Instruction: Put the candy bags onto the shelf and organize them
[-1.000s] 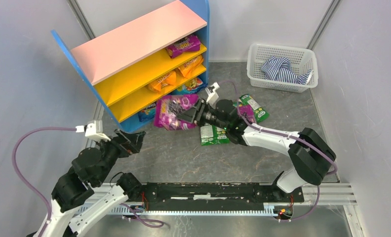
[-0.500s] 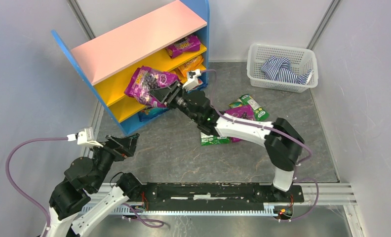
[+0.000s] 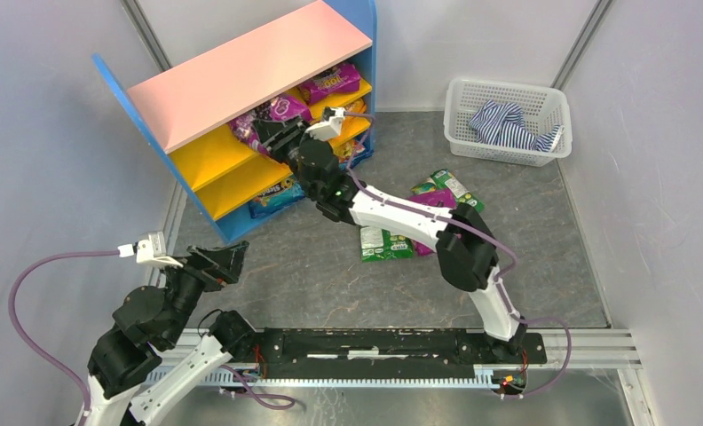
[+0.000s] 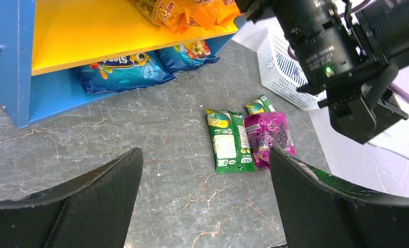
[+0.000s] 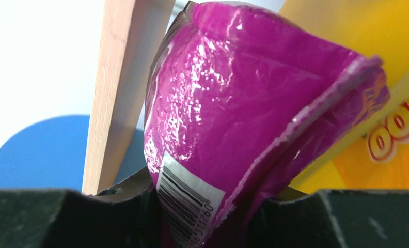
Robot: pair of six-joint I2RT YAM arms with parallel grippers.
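- Right jaws grip the barcode end of the held purple bag (image 5: 233, 119), which sits at the mouth of the upper yellow level of the shelf (image 3: 210, 155), just under the pink top board (image 3: 250, 62).
- Risk: the bag is creased and bulging. It may snag on the board edge, or slide back out on release.
- Risk: another purple bag lies just beside it, and a deeper push could shove it.
- Left jaws gape wide and empty, near left.
- Loose on the tabletop (image 4: 156, 155): green bags (image 4: 228, 142) and a purple bag (image 4: 268, 135).
- Basket (image 3: 506, 86) with cloth (image 3: 503, 120) far right, not obstructing.
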